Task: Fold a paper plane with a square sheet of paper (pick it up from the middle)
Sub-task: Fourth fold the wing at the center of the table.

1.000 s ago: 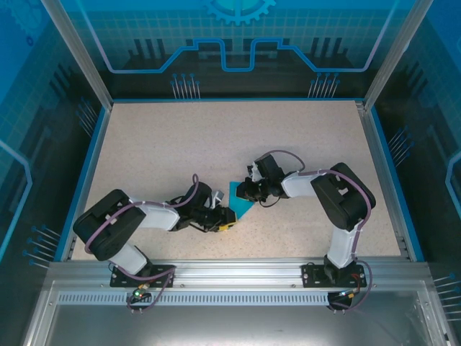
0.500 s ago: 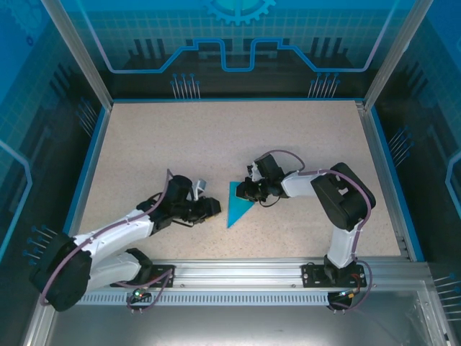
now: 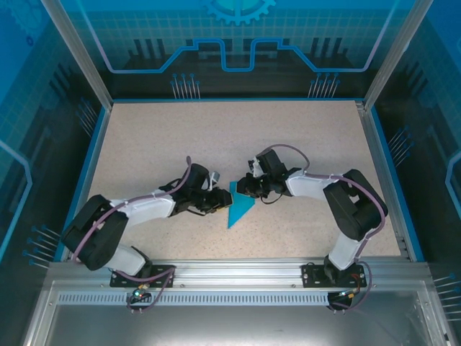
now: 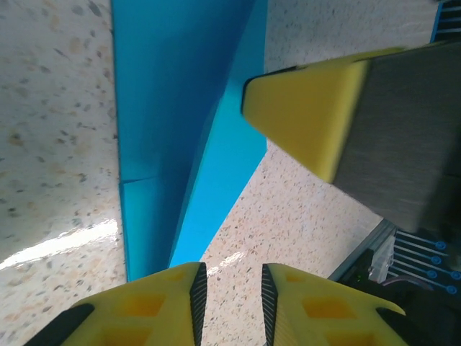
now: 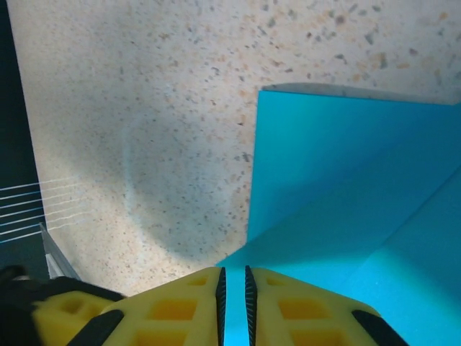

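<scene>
The paper [image 3: 238, 207] is lying flat close to the middle of the table [image 3: 158, 144], a little toward the table's near edge. It is showing as a teal triangle, with one long straight side facing the table's left side and a sharp tip pointing to the near edge. In the left wrist view the paper [image 4: 173, 94] is showing a folded layer on top, with a long slanting crease running across it.

The left pincer [image 3: 218, 201] is hovering low just left of the table's middle, right beside the straight side of the paper. Its fingers [image 4: 229, 270] are standing slightly apart, and the speckled table is showing in the narrow gap, so it is gripping nothing.

The right pincer [image 3: 241, 189] is reaching to the table's middle from the right and is sitting over the far part of the paper. One of its yellow fingers [image 4: 302, 108] is hanging over the paper's right edge in the left wrist view. From its own camera the fingers [image 5: 232, 272] are almost closed, and only a thin slit with teal paper [image 5: 346, 166] behind it is showing. I cannot tell whether it is pinching the paper or only resting above it.
</scene>
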